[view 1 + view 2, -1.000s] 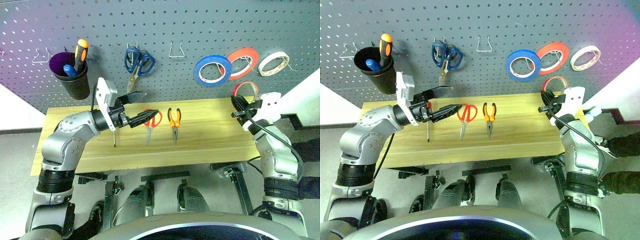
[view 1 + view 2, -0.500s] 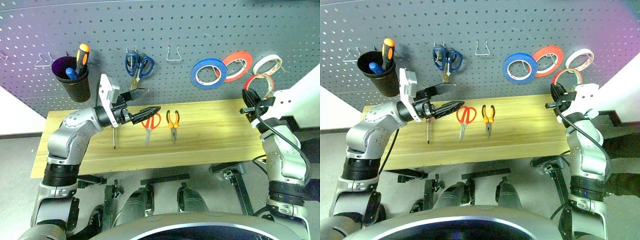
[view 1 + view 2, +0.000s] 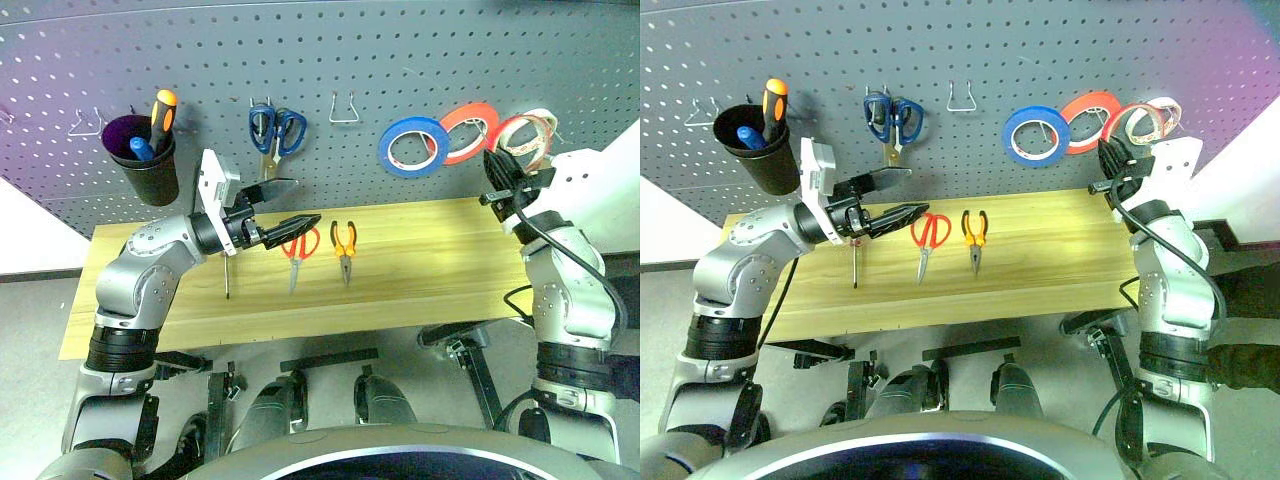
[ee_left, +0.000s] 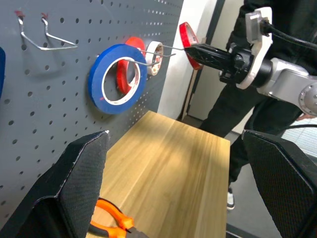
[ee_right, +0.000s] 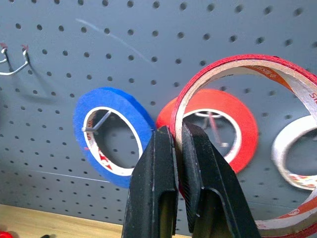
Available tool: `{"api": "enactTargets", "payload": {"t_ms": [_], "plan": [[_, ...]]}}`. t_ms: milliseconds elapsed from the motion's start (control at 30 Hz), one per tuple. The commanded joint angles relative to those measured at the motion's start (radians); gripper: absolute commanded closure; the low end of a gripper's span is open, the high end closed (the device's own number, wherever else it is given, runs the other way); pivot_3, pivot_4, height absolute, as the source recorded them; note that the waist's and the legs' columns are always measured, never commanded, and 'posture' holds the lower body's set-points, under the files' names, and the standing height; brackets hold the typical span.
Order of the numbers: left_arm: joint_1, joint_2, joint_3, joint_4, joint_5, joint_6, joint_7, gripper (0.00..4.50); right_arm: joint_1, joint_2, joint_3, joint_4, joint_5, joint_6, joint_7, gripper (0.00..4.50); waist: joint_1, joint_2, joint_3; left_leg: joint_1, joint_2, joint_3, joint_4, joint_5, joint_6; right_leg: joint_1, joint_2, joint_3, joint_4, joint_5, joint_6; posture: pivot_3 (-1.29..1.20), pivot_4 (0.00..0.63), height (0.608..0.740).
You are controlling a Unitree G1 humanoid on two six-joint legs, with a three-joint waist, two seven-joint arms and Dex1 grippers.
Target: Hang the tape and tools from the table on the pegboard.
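Tape [image 5: 233, 99] pinched by its rim in right gripper [image 5: 179, 144], held upright just before pegboard [image 3: 400, 50], overlapping the hung orange and white rolls; free hook not discernible. Left gripper [image 3: 288, 210] spread, over table [image 3: 420, 280].

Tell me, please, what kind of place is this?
Probably a workshop or tool bench: a dark pegboard with wire hooks holds blue-handled scissors and rolls of tape, and pliers lie on a wooden table.

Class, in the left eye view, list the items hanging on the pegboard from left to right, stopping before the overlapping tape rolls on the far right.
Empty wire hook → black cup → blue-handled scissors → empty wire hook → blue tape roll
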Motion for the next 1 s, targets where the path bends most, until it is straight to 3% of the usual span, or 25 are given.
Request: {"api": "enactTargets", "payload": {"t_ms": [33,300,1000], "plan": [[-0.009,0.005,0.020,-0.033,-0.004,-0.015,0.008,0.00,-0.033,-0.006,0.009,0.030,-0.014,-0.054,0.014,4.46,0.000,0.000,0.000,0.000,0.000,0.000,0.000,0.000,0.000,0.000,0.000,0.000,0.000,0.000,0.000,-0.22,0.198,0.723],[0.001,0.010,0.023,-0.056,-0.012,-0.003,0.025,0.00,-0.077,-0.007,0.029,0.148,-0.028,-0.112,0.050,4.46,0.000,0.000,0.000,0.000,0.000,0.000,0.000,0.000,0.000,0.000,0.000,0.000,0.000,0.000,0.000,-0.21,0.208,0.723],[0.047,0.012,0.035,-0.137,-0.050,0.060,0.073,0.00,-0.322,-0.020,0.082,0.687,-0.139,-0.402,0.128,4.46,0.001,0.000,0.000,0.000,0.000,0.000,0.001,0.000,0.001,0.000,0.000,0.000,0.001,0.000,0.000,-0.16,0.224,0.723]]}}
